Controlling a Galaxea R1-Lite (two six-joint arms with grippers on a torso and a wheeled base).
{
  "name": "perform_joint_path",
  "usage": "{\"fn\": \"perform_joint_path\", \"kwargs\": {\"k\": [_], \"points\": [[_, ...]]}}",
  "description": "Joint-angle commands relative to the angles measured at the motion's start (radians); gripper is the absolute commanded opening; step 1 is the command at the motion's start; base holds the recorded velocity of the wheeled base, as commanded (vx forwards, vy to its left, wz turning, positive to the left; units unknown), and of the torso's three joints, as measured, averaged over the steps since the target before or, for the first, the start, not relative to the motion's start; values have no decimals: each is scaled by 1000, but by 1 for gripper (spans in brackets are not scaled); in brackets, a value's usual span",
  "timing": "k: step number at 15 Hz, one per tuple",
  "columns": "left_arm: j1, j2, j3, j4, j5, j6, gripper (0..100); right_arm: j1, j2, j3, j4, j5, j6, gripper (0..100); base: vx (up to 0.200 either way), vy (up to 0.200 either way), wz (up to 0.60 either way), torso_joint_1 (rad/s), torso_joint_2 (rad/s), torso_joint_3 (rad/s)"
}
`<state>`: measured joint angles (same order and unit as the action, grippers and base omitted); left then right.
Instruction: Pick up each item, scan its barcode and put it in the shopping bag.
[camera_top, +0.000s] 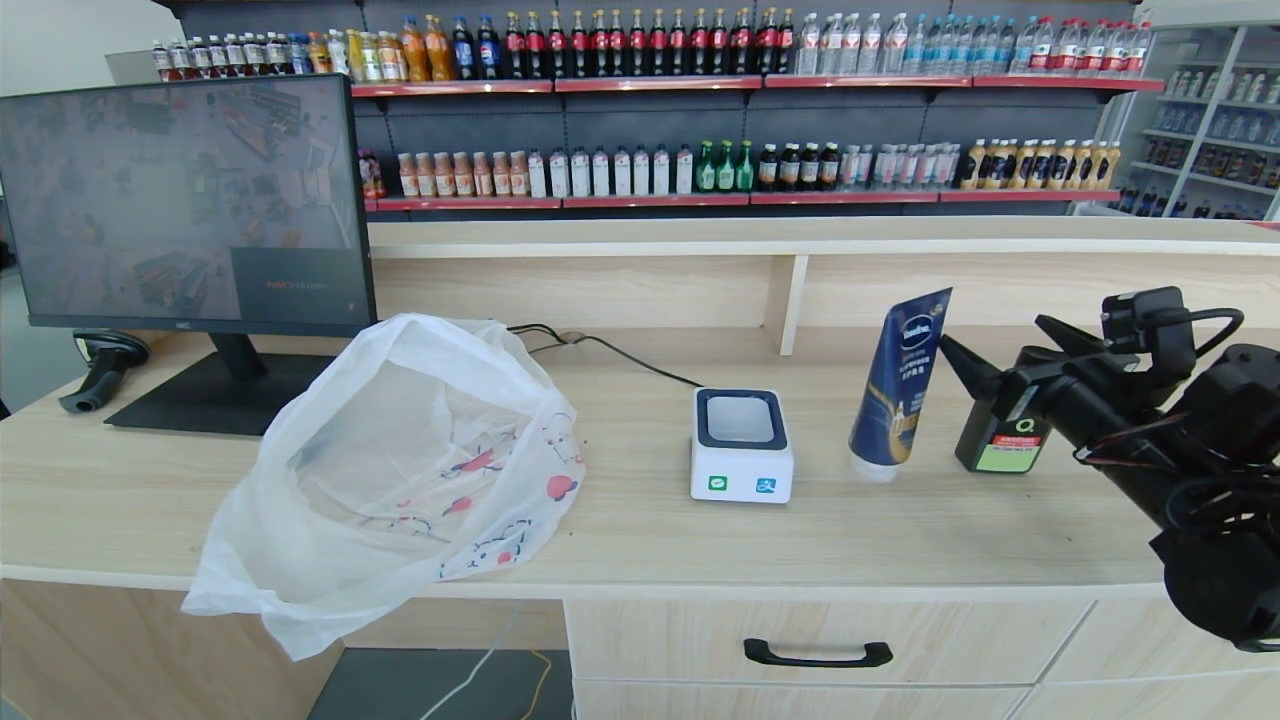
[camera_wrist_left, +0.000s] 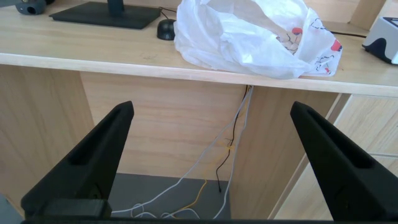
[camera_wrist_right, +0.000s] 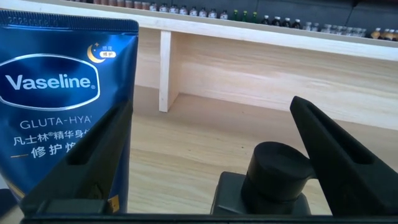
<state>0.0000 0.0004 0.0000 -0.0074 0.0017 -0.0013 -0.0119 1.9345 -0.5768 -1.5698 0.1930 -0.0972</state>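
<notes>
A white plastic shopping bag (camera_top: 400, 470) (camera_wrist_left: 249, 34) lies open on the left of the wooden counter, drooping over its front edge. At the middle sits a white barcode scanner (camera_top: 741, 443) (camera_wrist_left: 382, 40). To its right a blue tube (camera_top: 898, 385) (camera_wrist_right: 62, 99) stands on its cap, and beside that a dark bottle (camera_top: 1003, 440) with a green and red label. My right gripper (camera_top: 1010, 350) (camera_wrist_right: 211, 106) is open, its fingers straddling the bottle's black cap (camera_wrist_right: 278, 171) just above it. My left gripper (camera_wrist_left: 211, 109) is open in front of the counter, pointing level toward it.
A monitor (camera_top: 190, 200) stands at the back left with a handheld scanner (camera_top: 100, 370) beside it. A cable (camera_top: 610, 350) runs across the counter to the barcode scanner. A raised ledge (camera_top: 800, 240) backs the counter. A drawer handle (camera_top: 818, 655) sits below the front edge.
</notes>
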Motion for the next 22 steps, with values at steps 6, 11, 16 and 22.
{"fn": "perform_joint_path", "kwargs": {"k": [6,11,16,22], "points": [[0,0,0,0,0,0,100,13,8,-6,-1,0,-1,100,0,0,0,0,0,0],[0,0,0,0,0,0,100,13,18,-6,-1,0,-1,100,0,0,0,0,0,0],[0,0,0,0,0,0,100,13,32,-5,-1,0,1,100,0,0,0,0,0,0],[0,0,0,0,0,0,100,20,43,-6,-1,0,4,100,0,0,0,0,0,0]]}}
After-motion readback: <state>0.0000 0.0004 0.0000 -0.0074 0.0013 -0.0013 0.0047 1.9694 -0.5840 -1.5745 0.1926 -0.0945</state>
